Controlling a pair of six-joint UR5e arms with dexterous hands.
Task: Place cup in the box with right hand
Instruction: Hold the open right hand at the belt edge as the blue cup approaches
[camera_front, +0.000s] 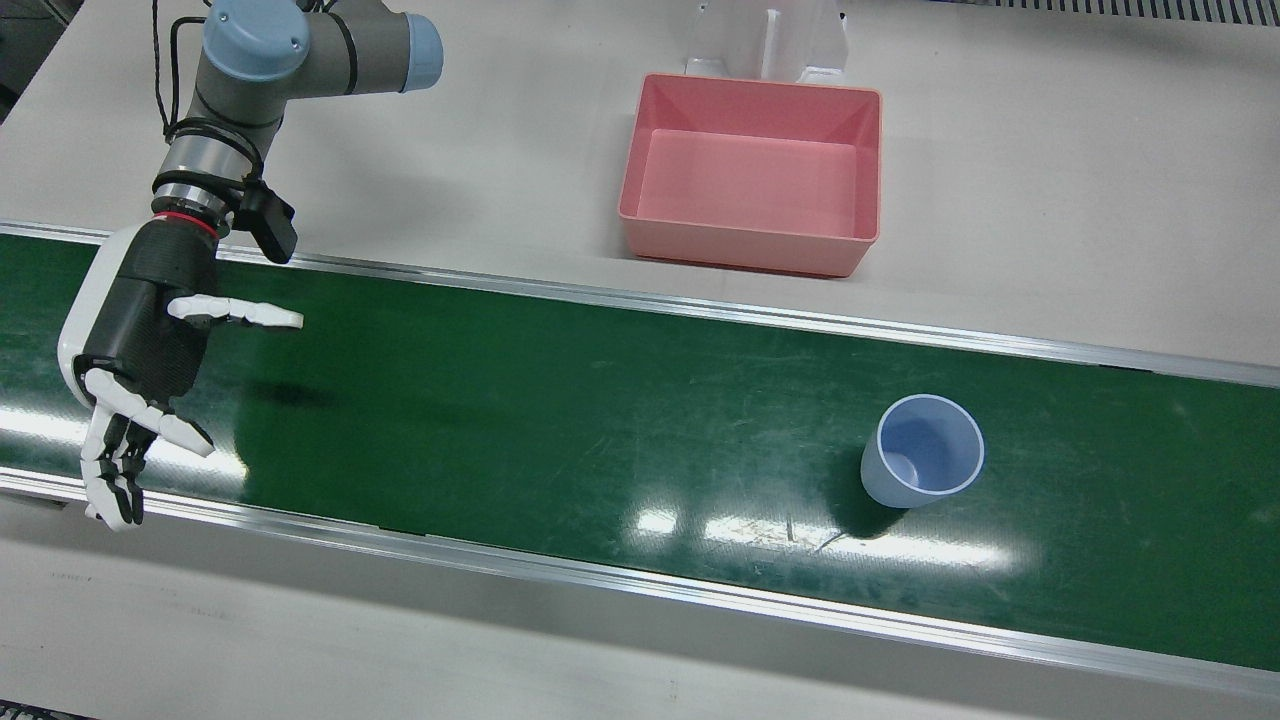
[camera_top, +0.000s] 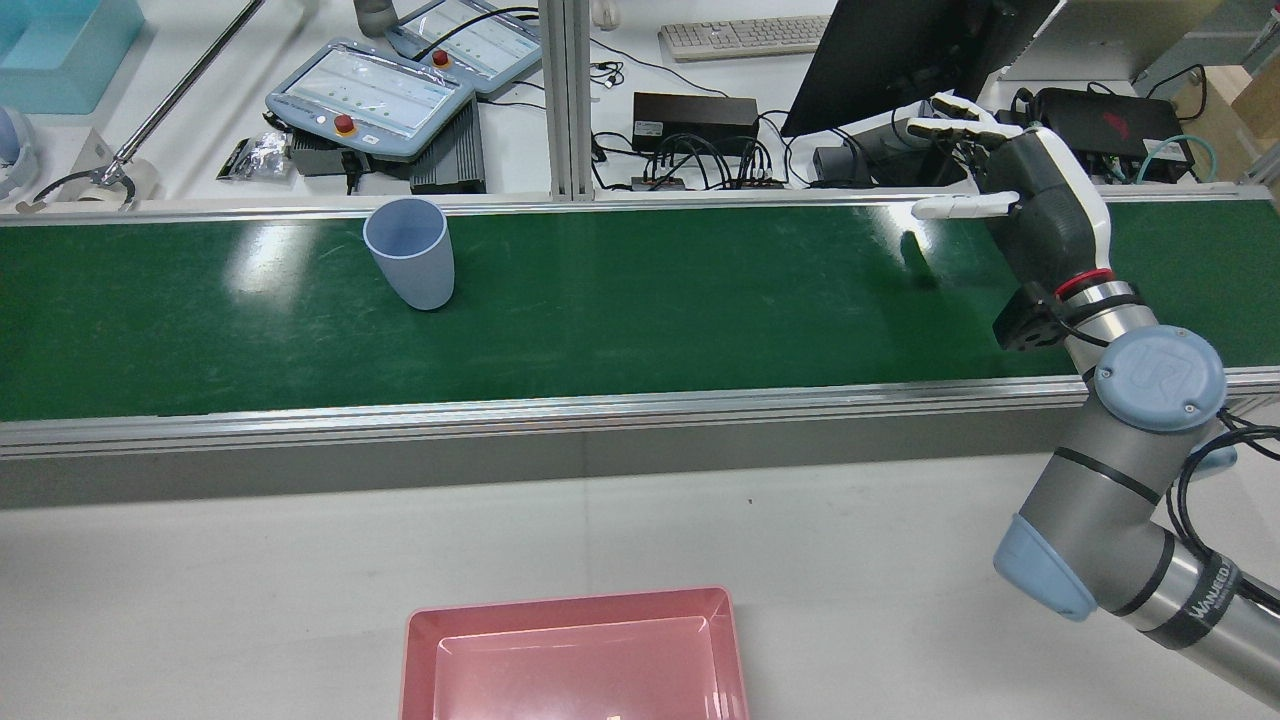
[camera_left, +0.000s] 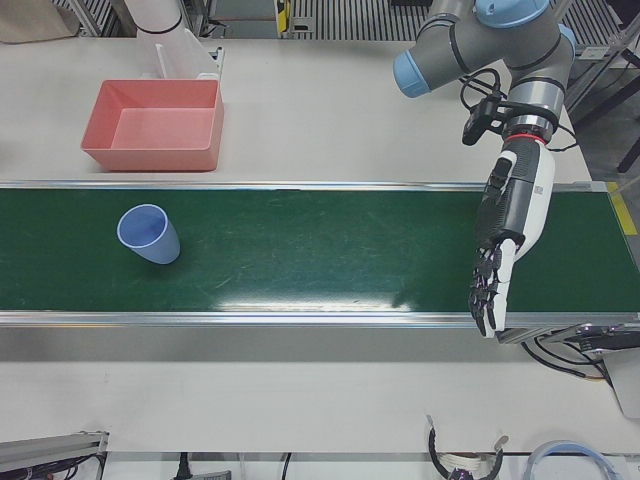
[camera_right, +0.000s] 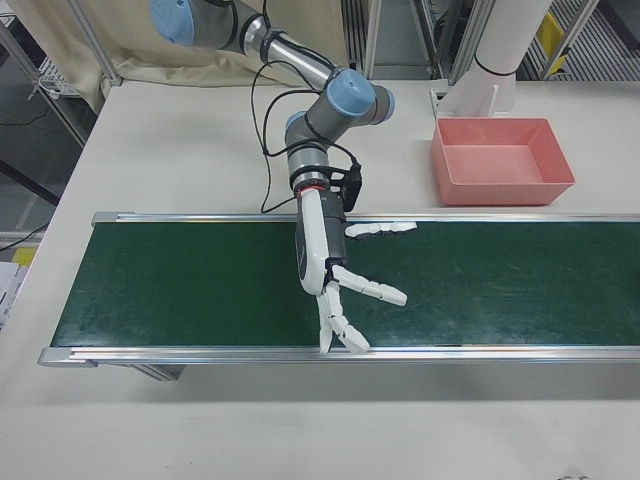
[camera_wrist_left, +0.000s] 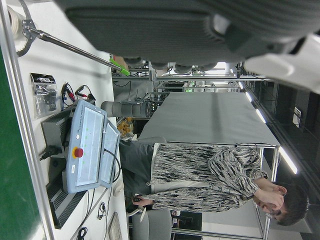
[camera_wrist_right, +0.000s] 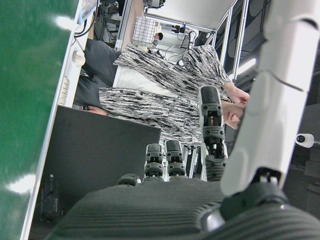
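Blue cup (camera_front: 925, 450) upright on belt; pink box (camera_front: 752, 172) empty.

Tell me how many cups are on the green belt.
1. The single blue cup stands upright on the green conveyor belt, mouth open upward, far along the belt from the open right hand. No other cup shows in any view.

My station is a pale grey table (camera_front: 1050, 180) with a dark green conveyor belt (camera_front: 560, 400) running across it, edged on both long sides by silver rails (camera_front: 700, 310). On the belt stands a pale blue cup (camera_front: 922, 450), upright with its mouth open, nearer the operators' rail than my side. On the bare tabletop on my side of the belt sits a pink box (camera_front: 752, 172), open on top and holding nothing, just clear of the near rail. The cup and the box are well apart.
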